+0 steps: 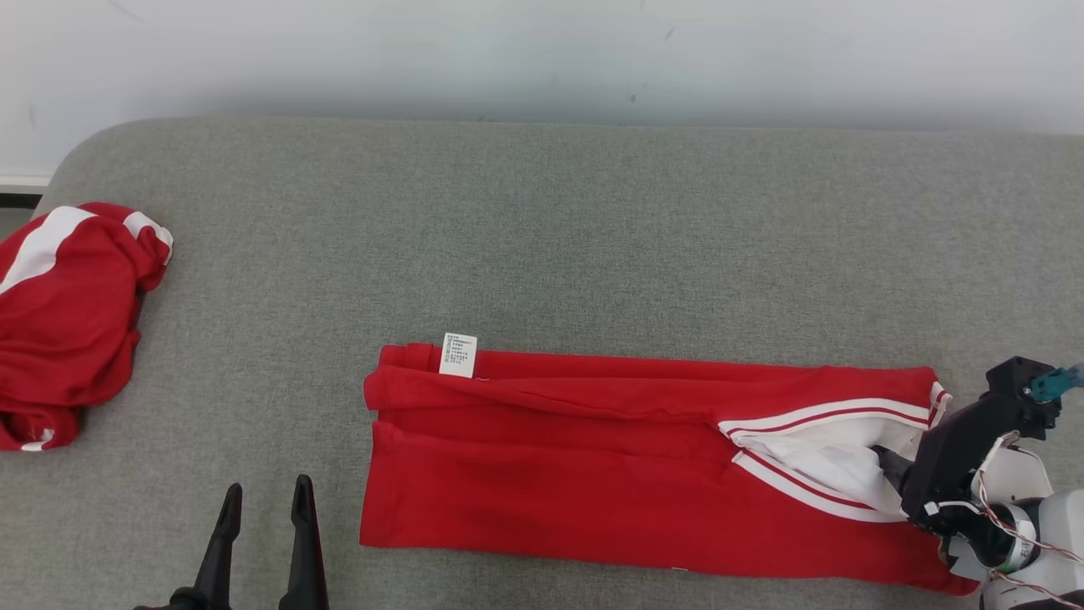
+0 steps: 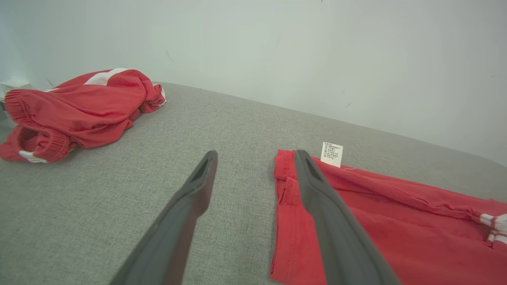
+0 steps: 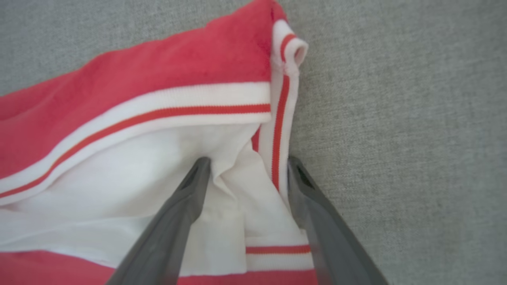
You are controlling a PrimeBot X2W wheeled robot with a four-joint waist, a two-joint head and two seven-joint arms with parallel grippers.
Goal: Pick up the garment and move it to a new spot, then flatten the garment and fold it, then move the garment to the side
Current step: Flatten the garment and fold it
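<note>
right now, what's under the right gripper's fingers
The right gripper, jaws open, sits over the white panel of the red garment, a wrinkle between its fingers. The grey surface beneath that cloth is covered, so hidden.

There are two red garments on one gray table [image 1: 593, 220]. One is the flat garment [image 1: 550, 474], from the middle out toward 4 o'clock in the head view. The other is the bunched garment [image 1: 68, 330], at 9 o'clock. There is one white label [image 1: 458, 355], at the flat garment's 11 o'clock corner. There are two end effectors: the left end effector [image 1: 268, 485] at 7 o'clock and the right end effector [image 3: 248, 160] at 4 o'clock. Each has two dark fingers [image 2: 317, 206], four in all.
</note>
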